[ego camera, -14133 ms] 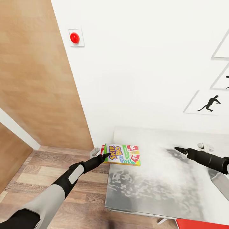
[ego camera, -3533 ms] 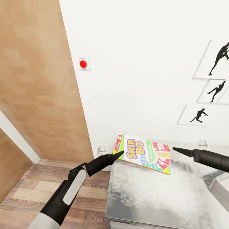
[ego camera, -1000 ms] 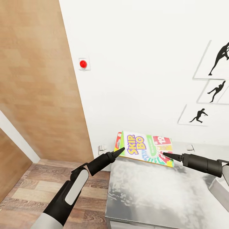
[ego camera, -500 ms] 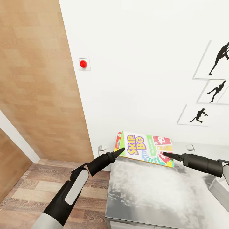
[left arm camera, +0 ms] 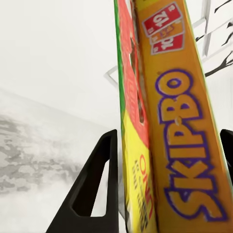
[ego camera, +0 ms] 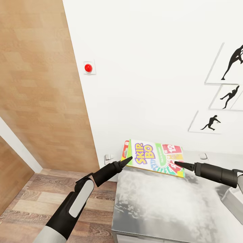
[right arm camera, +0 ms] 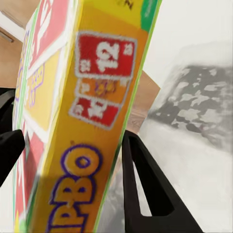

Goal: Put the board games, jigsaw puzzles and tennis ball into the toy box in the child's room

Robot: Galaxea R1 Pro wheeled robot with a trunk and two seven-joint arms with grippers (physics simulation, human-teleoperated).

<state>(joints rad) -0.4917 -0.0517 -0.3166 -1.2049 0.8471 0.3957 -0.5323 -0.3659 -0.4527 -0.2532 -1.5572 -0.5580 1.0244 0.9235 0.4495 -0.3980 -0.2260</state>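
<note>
A slim yellow-red-green "SKIP-BO" board game [ego camera: 153, 158] hangs tilted above the far left corner of the table [ego camera: 162, 206], close to the white wall. My left gripper [ego camera: 129, 158] is shut on its left end; in the left wrist view the box [left arm camera: 179, 145] sits edge-on between the two black fingers of that gripper [left arm camera: 170, 133]. My right gripper [ego camera: 175, 163] holds the box's right end, and the box [right arm camera: 82, 121] stands between that gripper's [right arm camera: 68, 138] fingers with one finger [right arm camera: 141, 184] against its edge. A corner of the pale grey toy box [ego camera: 234, 202] shows at the right edge.
A brown door [ego camera: 37, 84] stands left of the wall, with a red button [ego camera: 88, 68] beside it. Black silhouette pictures [ego camera: 233, 62] hang at the right. My wrist cameras sit by the grippers. Wood-plank floor [ego camera: 33, 206] lies left of the table's edge.
Since 14 s ago the board game rose off the table in my left gripper. By one second ago my right gripper had come in to its right end. Since then almost nothing moved.
</note>
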